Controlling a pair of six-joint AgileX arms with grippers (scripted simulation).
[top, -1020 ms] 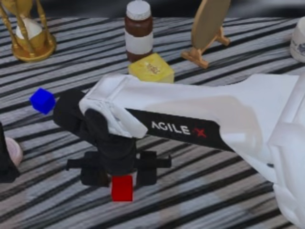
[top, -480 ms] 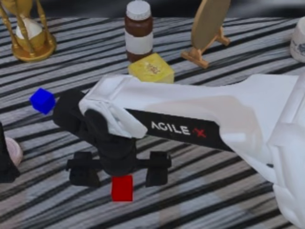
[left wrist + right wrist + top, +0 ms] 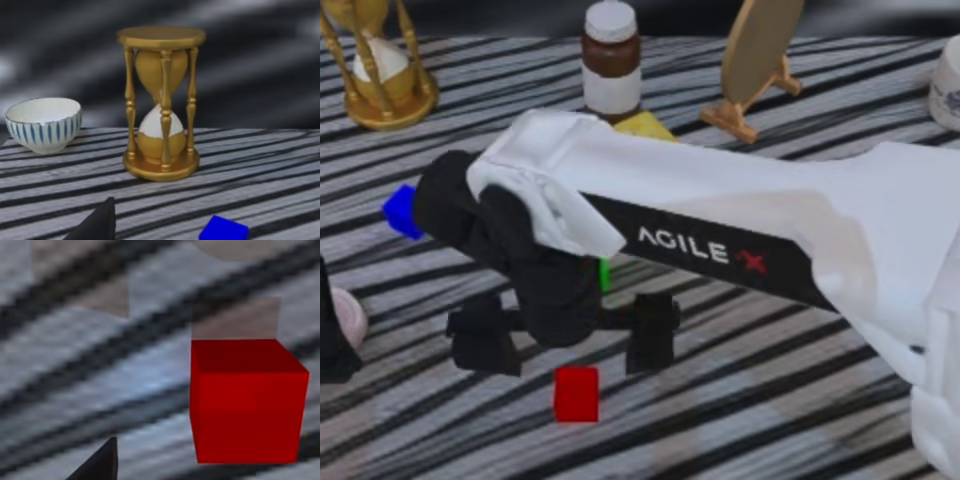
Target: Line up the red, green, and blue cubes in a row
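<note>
— The right gripper (image 3: 565, 338) hangs above the striped table (image 3: 770, 400) with its fingers spread wide and nothing between them. The red cube (image 3: 576, 394) sits flat on the cloth just in front of it, untouched by either finger.

— So red is set down. Where are the other two?

— A sliver of the green cube (image 3: 605, 273) shows behind the right wrist, most of it hidden by the arm. The blue cube (image 3: 400, 212) lies well off toward the table's left side, partly covered by the same arm; the left wrist view shows it near the hourglass (image 3: 161, 102) and a striped bowl (image 3: 44, 122).

— And the left arm?

— Parked at the left edge. Only a dark part of the left gripper (image 3: 332, 345) is in view — I cannot tell how it stands.

— How far along, then?

— My judgement: red looks placed, and green may be near it, though I cannot tell whether they line up. Blue is clearly still out of the row, so at least one fetch remains — probably a job for the left arm, since blue lies on its side.
</note>
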